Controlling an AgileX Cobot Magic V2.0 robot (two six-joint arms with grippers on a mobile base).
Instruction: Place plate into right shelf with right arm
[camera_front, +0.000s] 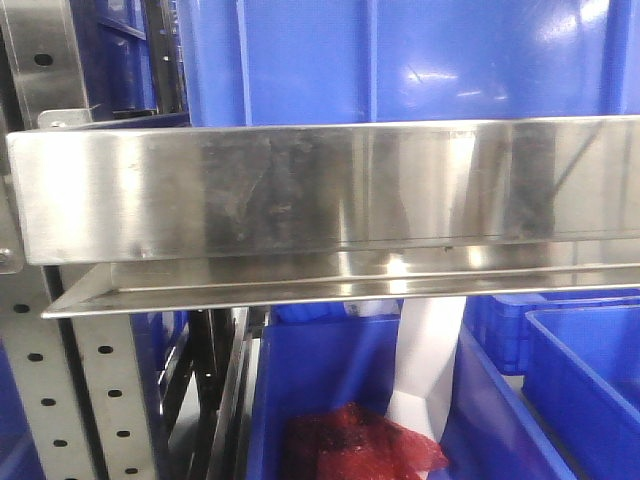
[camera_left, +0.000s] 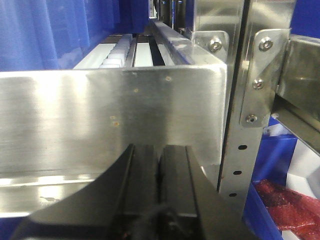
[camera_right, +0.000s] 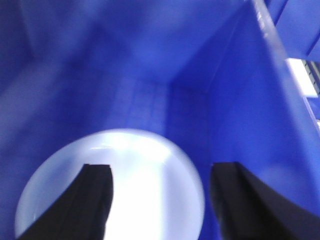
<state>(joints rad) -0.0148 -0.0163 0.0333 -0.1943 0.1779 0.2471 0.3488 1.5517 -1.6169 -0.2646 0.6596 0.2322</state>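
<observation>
While deep inside a blue bin (camera_right: 150, 60), right gripper (camera_right: 160, 200) spread wide over the plate (camera_right: 145, 165) lying flat on the bin floor, probably for grasping. Left gripper (camera_left: 159, 165) pressed closed, empty, parked before the left shelf.
</observation>
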